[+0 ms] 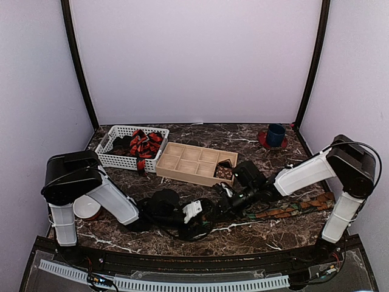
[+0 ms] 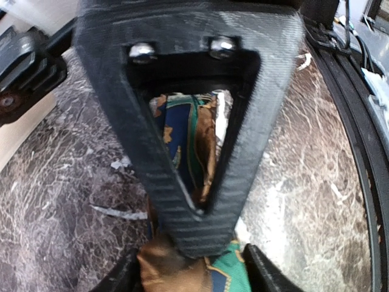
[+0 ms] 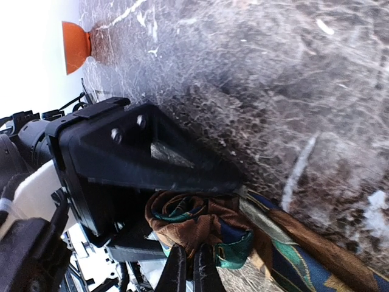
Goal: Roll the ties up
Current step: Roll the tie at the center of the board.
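A brown-orange tie with green and blue patches lies flat at the front right, and its left end is rolled up between my two grippers. My right gripper is shut on the edge of the roll, its own fingertips pinched on the fabric. My left gripper holds the same roll from the other side. The fabric fills the gap between the left gripper's jaws. The right gripper's black triangular finger blocks most of the left wrist view.
A white basket at the back left holds a red-and-black striped tie and dark ones. A wooden compartment tray holds a rolled brown dotted tie. A blue cup stands at the back right. A white bowl sits by the left arm.
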Robot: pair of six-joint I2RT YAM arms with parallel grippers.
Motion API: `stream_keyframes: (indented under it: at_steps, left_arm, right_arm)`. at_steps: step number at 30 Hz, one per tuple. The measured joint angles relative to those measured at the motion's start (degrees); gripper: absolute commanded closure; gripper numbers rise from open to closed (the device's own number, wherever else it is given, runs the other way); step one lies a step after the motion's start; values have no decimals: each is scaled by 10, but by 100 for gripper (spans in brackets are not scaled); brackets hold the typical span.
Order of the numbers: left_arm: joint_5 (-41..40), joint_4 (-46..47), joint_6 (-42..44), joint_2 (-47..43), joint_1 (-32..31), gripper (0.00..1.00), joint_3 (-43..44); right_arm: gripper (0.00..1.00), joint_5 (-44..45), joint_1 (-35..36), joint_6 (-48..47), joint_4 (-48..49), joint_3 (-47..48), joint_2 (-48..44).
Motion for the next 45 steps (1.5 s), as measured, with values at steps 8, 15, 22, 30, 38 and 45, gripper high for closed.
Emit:
stream_keyframes:
  at_steps: [8,15,22,30,38,45]
  left_arm:
    - [-9,15,5,-9,-2,70,-23]
    - [-12,3,14,-29,-5,44,-41]
    - [1,-4,0,-32,-4,29,-39]
    - [2,54,-51,0,-10,29,-31]
    - [-25,136,-54,61,-27,50,-5]
    - [-42,135,-21,76,-28,71,14]
  right_arm:
    - [100,-4,-13,2,7,-18,-12]
    - [100,-2,-18,-13,-4,-28,-15]
    - [100,18,-28,-41,-37,-31,-14]
    - [100,33,-31,-56,-41,-44,-14]
    - [100,33,-31,-57,-39,-45,-14]
    - [75,32,-32,-60,-46,-43,-15]
